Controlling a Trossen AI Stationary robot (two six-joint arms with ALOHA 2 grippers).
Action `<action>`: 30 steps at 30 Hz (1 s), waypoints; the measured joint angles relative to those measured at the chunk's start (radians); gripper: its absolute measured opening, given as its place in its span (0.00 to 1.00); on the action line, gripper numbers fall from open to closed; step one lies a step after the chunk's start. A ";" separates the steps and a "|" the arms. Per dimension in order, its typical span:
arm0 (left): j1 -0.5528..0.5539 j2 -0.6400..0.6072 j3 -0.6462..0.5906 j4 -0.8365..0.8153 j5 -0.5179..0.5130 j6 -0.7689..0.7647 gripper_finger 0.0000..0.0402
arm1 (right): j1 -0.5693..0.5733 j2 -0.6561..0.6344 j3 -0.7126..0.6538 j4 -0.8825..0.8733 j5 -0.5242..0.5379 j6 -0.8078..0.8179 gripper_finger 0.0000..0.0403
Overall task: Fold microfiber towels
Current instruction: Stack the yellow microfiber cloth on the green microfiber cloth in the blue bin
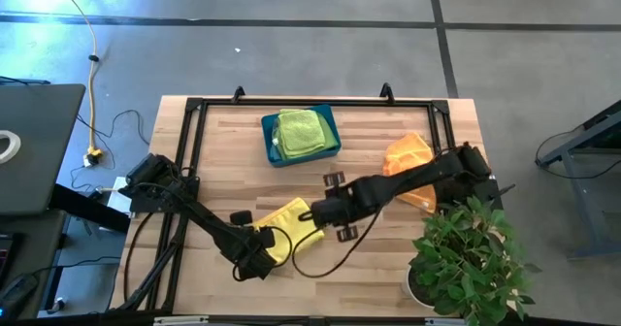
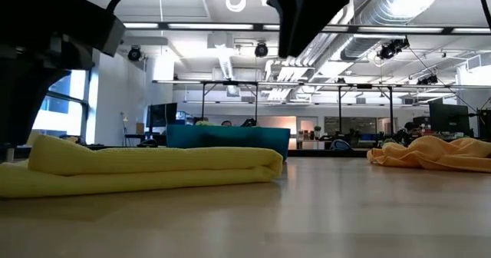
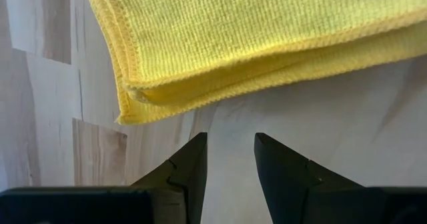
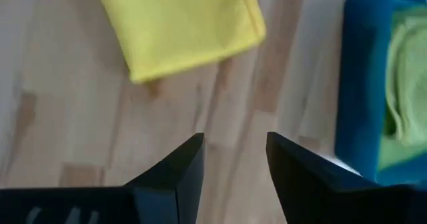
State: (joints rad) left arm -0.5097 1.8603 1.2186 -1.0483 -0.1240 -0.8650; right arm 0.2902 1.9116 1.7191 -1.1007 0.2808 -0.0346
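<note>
The yellow towel (image 1: 287, 227) lies folded flat on the table (image 1: 223, 161) near its front edge, with lime green towels (image 1: 301, 132) already in the teal bin (image 1: 332, 140) and an orange towel (image 1: 408, 161) heaped to the right. My left gripper (image 3: 230, 157) sits just beside the stacked corner, fingers parted and empty, and my right gripper (image 4: 235, 159) hangs above, also parted and empty. To finish this cleanly I would pinch all layers at that corner together (the edges look loose).

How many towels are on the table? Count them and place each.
At least 4 visible: a folded yellow towel near the front edge, lime green towels in the teal bin, an orange towel at right. More may hide underneath.
</note>
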 joint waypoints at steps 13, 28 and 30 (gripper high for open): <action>0.025 0.000 0.000 0.000 0.019 -0.042 0.29 | -0.067 -0.652 -0.867 0.617 0.067 0.211 0.32; 0.126 0.000 0.000 0.061 -0.038 -0.207 0.29 | -0.067 -1.269 -1.465 1.111 0.110 0.216 0.32; 0.134 0.000 0.000 0.106 -0.058 -0.222 0.29 | -0.067 -1.314 -1.505 1.148 0.125 0.198 0.32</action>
State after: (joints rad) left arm -0.3758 1.8603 1.2186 -0.9418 -0.1818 -1.0866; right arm 0.2230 0.5974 0.2143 0.0475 0.4060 0.1635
